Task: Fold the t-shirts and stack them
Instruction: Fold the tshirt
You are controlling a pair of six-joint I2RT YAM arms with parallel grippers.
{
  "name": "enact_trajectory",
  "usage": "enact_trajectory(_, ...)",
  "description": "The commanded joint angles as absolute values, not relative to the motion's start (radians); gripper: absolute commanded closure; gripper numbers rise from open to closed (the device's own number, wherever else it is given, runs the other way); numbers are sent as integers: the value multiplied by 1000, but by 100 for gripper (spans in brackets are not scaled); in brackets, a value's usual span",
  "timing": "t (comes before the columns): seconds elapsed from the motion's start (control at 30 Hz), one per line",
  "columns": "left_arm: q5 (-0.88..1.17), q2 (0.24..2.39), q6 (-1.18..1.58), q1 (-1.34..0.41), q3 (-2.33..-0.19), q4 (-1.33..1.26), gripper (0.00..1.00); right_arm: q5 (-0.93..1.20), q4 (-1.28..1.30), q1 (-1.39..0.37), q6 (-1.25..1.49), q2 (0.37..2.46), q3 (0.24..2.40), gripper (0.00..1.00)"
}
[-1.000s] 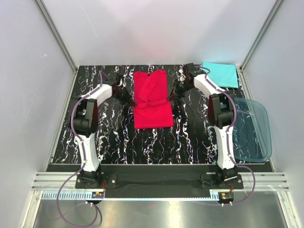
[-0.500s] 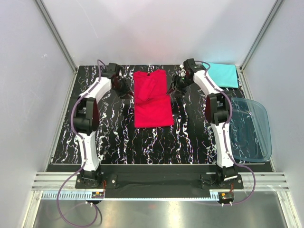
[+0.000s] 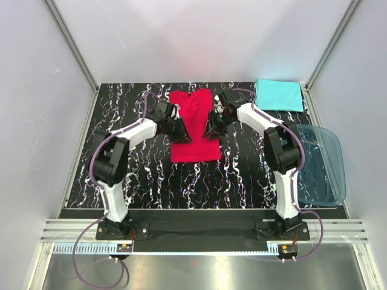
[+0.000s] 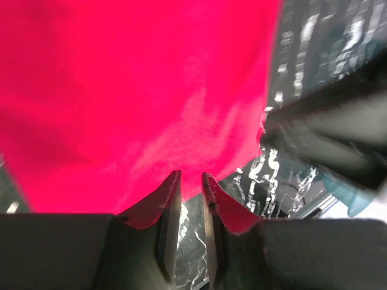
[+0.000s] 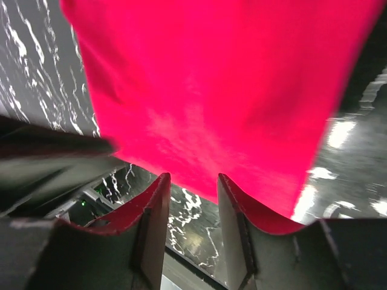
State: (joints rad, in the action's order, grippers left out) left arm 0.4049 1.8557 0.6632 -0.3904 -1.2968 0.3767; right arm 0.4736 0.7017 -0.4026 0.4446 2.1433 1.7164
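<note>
The red t-shirt (image 3: 195,146) lies as a long narrow strip in the middle of the black marbled table (image 3: 145,175), collar toward the back. My left gripper (image 3: 180,129) is over its left half and my right gripper (image 3: 212,127) over its right half, both about halfway along. In the left wrist view the left gripper (image 4: 190,174) stands narrowly open, bare table between its fingers and red cloth (image 4: 133,90) just ahead. The right gripper (image 5: 193,176) is open wider and empty, with red cloth (image 5: 211,78) beyond its tips. The turquoise t-shirt (image 3: 279,95) lies folded at the back right corner.
A translucent blue tub (image 3: 321,166) hangs over the table's right edge beside the right arm. White walls close in the back and both sides. Each wrist view catches the other arm, blurred: the right arm (image 4: 326,136) and the left arm (image 5: 48,151).
Both grippers went from shut to open. They drew back toward the shirt's shoulders, then came in over it at mid length. The red shirt lies about as wide as before.
</note>
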Motion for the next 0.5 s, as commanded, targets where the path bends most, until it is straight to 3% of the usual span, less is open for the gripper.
enact_trajectory(0.0, 483, 1920, 695, -356, -1301, 261, 77, 479, 610, -396, 479, 2123, 1707, 57)
enact_trajectory(0.17, 491, 1905, 686, -333, -1258, 267, 80, 566, 634, -396, 428, 2131, 1681, 64)
enact_trajectory(0.33, 531, 1861, 669, -331, -1155, 267, 81, 715, 563, -397, 454, 2108, 1571, 78)
enact_trajectory(0.47, 515, 1850, 652, -311, -1089, 282, 82, 736, 545, -390, 463, 2105, 1478, 82)
